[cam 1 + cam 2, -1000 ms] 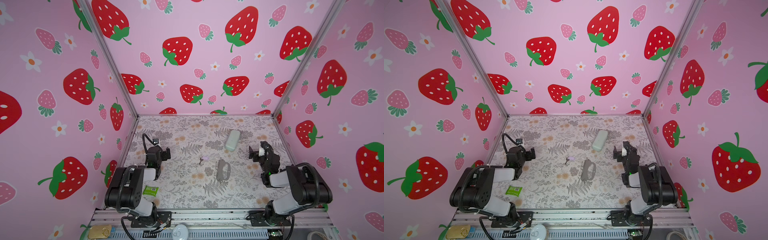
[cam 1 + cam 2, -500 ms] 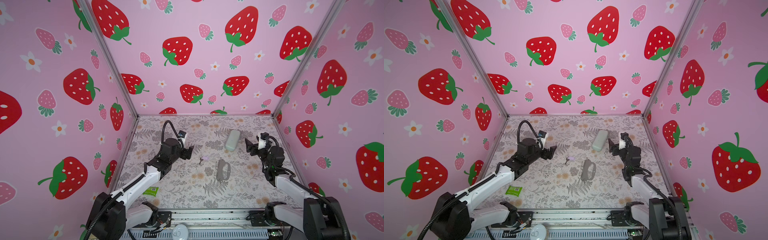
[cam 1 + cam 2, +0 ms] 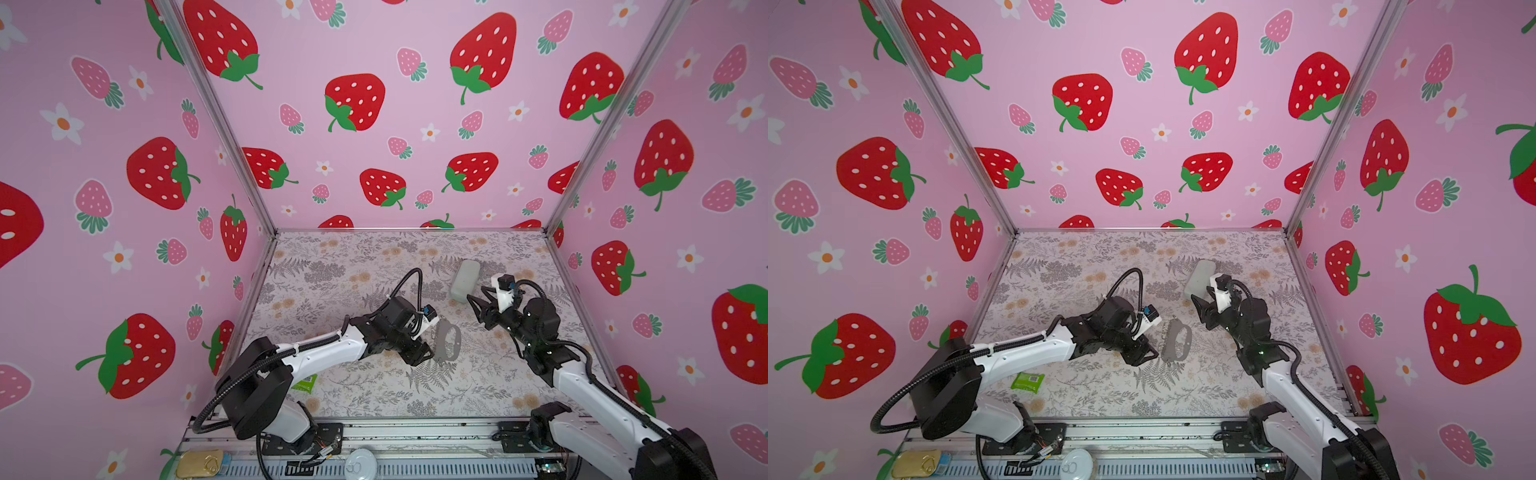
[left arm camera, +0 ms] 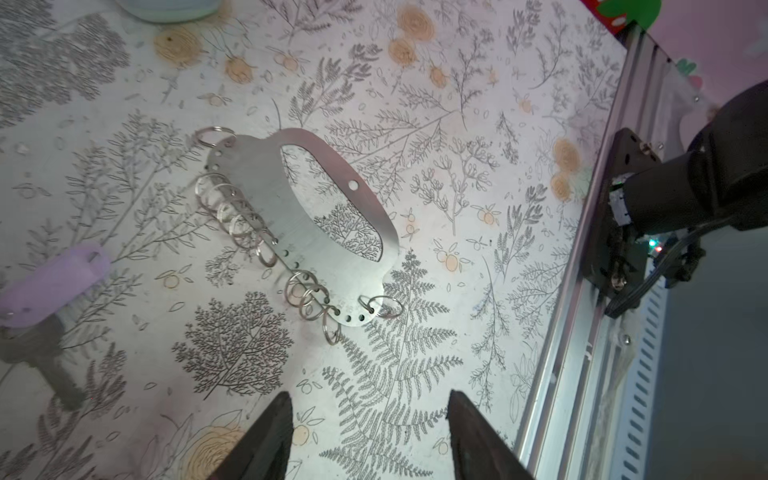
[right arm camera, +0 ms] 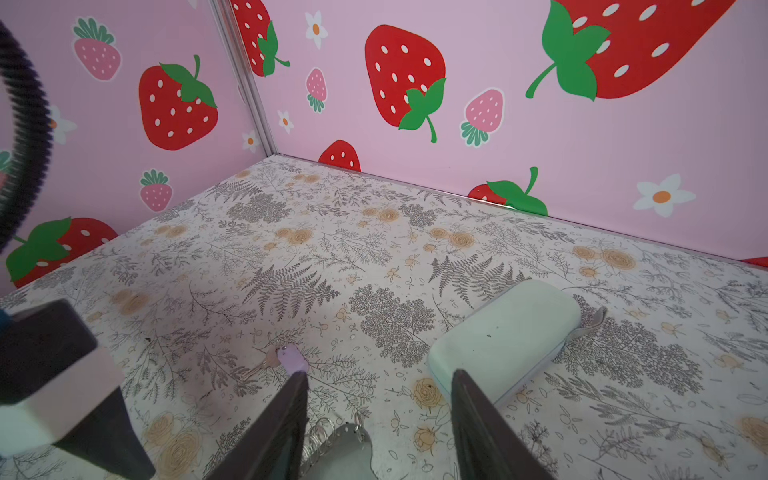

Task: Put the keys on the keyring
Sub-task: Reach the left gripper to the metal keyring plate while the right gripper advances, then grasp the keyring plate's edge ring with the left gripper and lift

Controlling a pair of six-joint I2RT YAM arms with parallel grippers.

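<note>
Keys [image 4: 54, 282]: lying loose on the tabletop [image 4: 457, 124] near the keyring [image 4: 257, 187] — not yet threaded on any ring.
Keyring: lying flat mid-tabletop, staying where it was.
Left gripper [image 4: 369, 395]: reaching in from the side, now hovering by the keyring; jaws narrowing, parted, holding nothing.
Right gripper [image 5: 379, 374]: also arriving; jaws parted, empty.
Meaning: approach is ending, a pickup probably starting.
Case [image 5: 503, 332]: sitting closed — contents hidden.
</note>
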